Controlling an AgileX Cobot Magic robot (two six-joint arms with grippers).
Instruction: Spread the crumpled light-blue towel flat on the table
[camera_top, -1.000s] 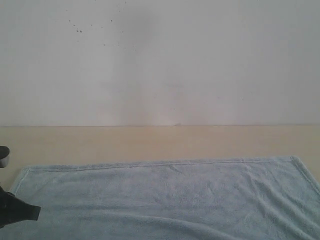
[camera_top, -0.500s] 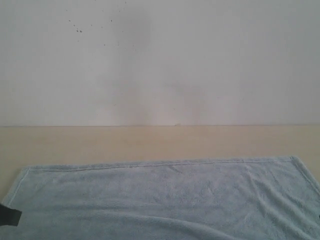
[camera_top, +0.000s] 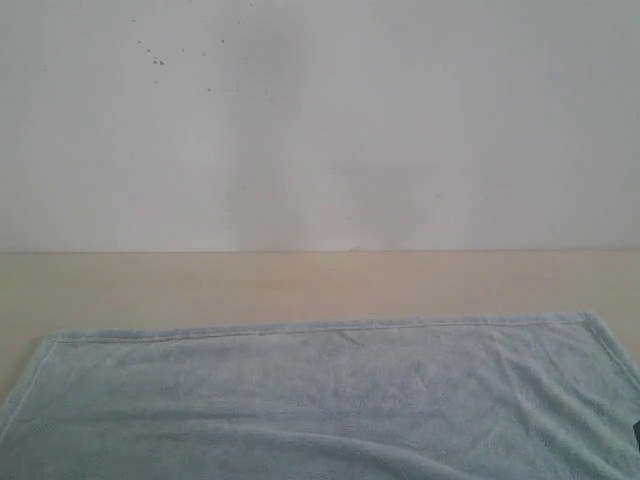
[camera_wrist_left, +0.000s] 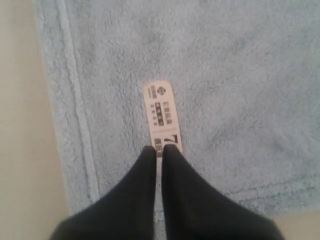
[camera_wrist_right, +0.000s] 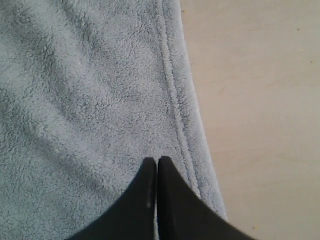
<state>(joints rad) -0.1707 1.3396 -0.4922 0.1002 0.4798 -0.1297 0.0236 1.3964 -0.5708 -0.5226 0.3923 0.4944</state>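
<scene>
Exterior view: pale light-blue fluffy terry towel (camera_top: 320, 390) is laid on beige matte tabletop (camera_top: 300, 285), long axis left-right. Left tool (camera_wrist_left: 160, 150) and right tool (camera_wrist_right: 157, 161), tips together and empty, are held over opposite end hems; near-edge ripple possibly present.

Exterior frontal; wrists close above towel (camera_top: 320, 400)

Pale blue towel (camera_top: 330, 400), cream table (camera_top: 300, 285), white black-printed label (camera_wrist_left: 161, 116)

Both look identical tbh: left gripper (camera_wrist_left: 159, 150) and right gripper (camera_wrist_right: 157, 161) each have two smooth matte-black fingers (camera_wrist_left: 142, 180), broad at the frame's bottom edge, tapering to narrow rounded tips.
</scene>
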